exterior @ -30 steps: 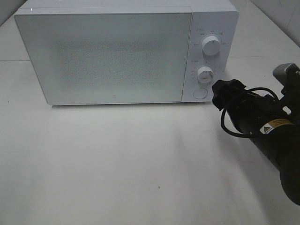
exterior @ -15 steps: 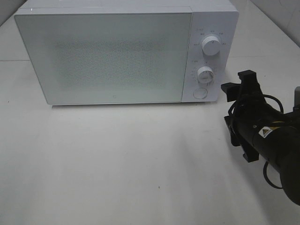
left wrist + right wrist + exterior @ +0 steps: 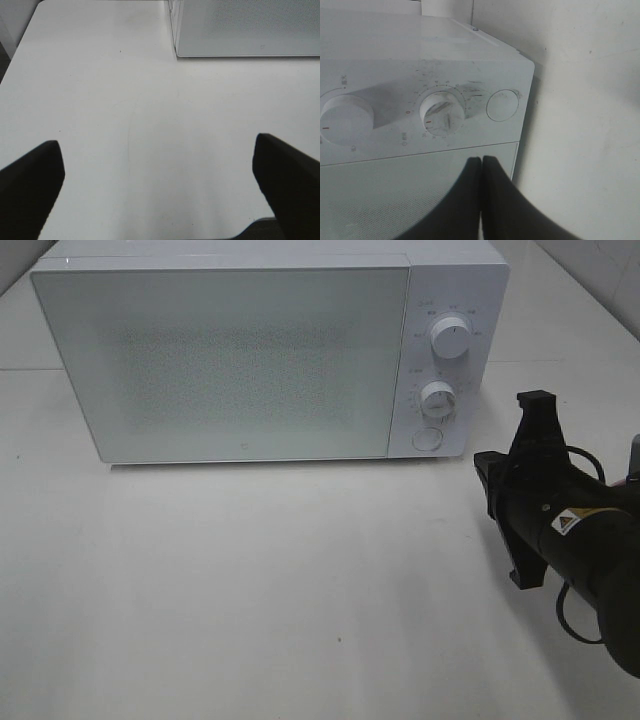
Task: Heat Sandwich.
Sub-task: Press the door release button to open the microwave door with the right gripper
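- White is covering nearly everything: a white microwave oven [image 3: 220,360] is sitting on a white table [image 3: 250,590], with its frosted door [image 3: 230,365] lying flush and shut.
- The sandwich is not showing in any view. It is not lying on the visible stretch of table, and the speckled door glass is hiding the cavity, so I cannot tell whether it is inside.
- The right gripper [image 3: 481,161] is holding its jaws pressed tight together, and it is gripping nothing.
- That arm is pointing its closed tip at the control panel. It is hovering near the panel's lower corner, close to the oven but not touching it.
- The round button [image 3: 427,439] is sitting just below the lower dial [image 3: 438,400], which is itself under the upper dial [image 3: 452,338].
- Closed fingers are forming one blunt point, which probably suits pressing that button better than a spread pair would. By its place on the panel it is likely the door release or a start control.
- The left gripper [image 3: 157,150] is standing spread wide and empty above bare table, looking toward the oven's front left corner.
- It is probably waiting well back so that it is not crowding the door, with its jaws ready to take something.
- Judging by the shut door, either opening or starting is what the right arm is being positioned for. I cannot tell which.
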Controlling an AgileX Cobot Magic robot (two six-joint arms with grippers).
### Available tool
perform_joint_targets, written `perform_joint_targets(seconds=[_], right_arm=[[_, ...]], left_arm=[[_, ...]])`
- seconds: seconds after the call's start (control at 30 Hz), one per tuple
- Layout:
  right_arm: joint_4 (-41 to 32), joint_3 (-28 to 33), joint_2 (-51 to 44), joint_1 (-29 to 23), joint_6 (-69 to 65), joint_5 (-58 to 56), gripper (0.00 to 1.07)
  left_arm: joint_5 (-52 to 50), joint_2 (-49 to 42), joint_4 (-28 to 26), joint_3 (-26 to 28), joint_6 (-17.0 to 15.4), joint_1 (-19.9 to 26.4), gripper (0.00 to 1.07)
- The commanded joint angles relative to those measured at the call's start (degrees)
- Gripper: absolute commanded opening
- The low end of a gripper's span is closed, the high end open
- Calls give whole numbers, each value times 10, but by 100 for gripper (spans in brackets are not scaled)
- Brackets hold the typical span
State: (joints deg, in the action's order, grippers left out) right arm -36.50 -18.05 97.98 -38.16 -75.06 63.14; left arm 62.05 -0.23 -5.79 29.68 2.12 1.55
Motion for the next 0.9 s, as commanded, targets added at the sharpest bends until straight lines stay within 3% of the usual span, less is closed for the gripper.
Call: perform_joint_targets(seconds=[0.03, 0.4, 0.7, 0.9], right_arm=[[3, -1, 0, -2, 6, -1, 0], [1, -7, 14, 2, 6, -13, 0], [35, -54, 82, 5, -23, -14, 0], [89, -104, 115, 44, -29, -35, 0]], left_arm=[[-7, -14, -1, -1, -1, 1, 98], [-7, -13, -1, -1, -1, 1, 98], [-7, -13, -1, -1, -1, 1, 98], [-7, -13, -1, -1, -1, 1, 98]])
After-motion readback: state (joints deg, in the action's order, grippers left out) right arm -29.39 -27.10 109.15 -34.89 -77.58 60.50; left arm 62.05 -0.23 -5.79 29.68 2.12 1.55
